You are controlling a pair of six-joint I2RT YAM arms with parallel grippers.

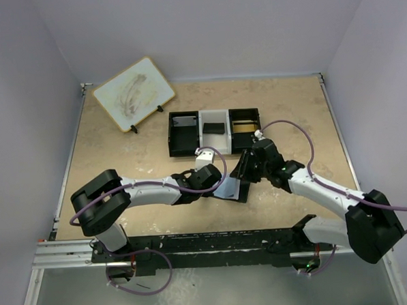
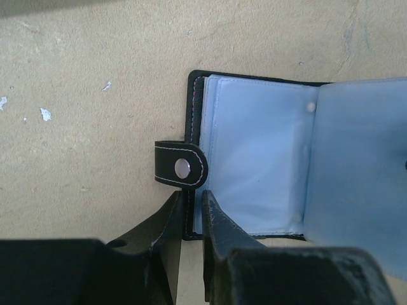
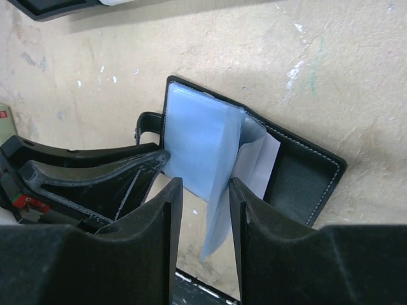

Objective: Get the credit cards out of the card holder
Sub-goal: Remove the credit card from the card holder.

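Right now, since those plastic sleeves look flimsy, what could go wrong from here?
The open right gripper straddles a floppy pale sleeve; closing may catch only the sleeve, and pulling might tear it. The left gripper pinches just the thin edge of the card holder, so a tug could slip it free.

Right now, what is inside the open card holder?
Pale blue sleeves fill the card holder, one of them lifted. Whether cards lie within them cannot be seen.
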